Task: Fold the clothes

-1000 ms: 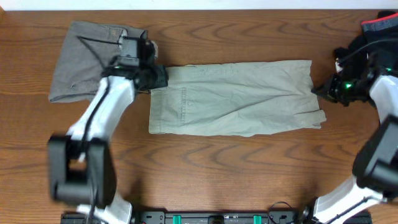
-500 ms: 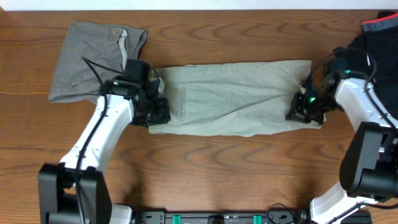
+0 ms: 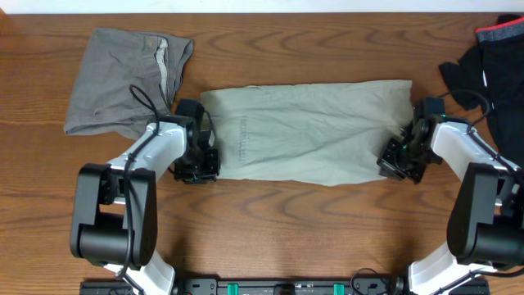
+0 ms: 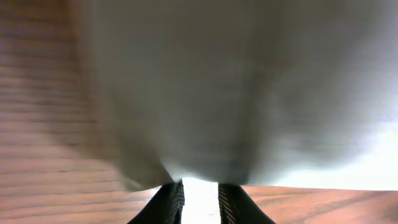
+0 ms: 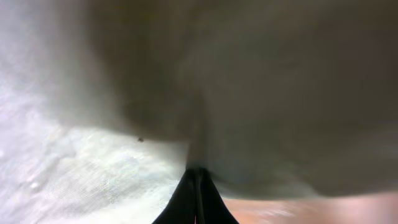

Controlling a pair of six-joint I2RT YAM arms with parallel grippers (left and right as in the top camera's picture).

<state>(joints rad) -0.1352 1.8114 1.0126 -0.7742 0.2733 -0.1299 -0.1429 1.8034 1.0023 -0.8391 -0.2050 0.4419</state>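
Surface: brown wood-grain table (image 3: 270, 238) is carrying all the clothing, with a white strip running along its far edge.
Trousers: pale khaki-green trousers (image 3: 311, 135) are lying flat and lengthwise across the middle of the table, between the two arms.
Shorts: grey shorts (image 3: 115, 82) are lying at the far left, loosely doubled over, just beside the left end of the trousers.
Other cloth: dark garment (image 3: 499, 57) with a red band is lying at the far right edge, partly out of frame.
Left gripper (image 3: 199, 168): is sitting at the near-left corner of the trousers. In the wrist view its fingers (image 4: 171, 202) are standing a narrow gap apart with the cloth edge right at the tips. Whether cloth is pinched cannot be told.
Right gripper (image 3: 397, 162): is sitting at the near-right corner with fingers pressed together. Cloth is puckering into a crease at the tips, so a pinch of hem is judged to be held.
Handling: the fabric is looking soft, light and limp. It is likely to be sagging between hold points when raised, and stacked layers may be separating.
Hold points: the two near corners, one per arm, taking every layer and keeping the long edge taut.
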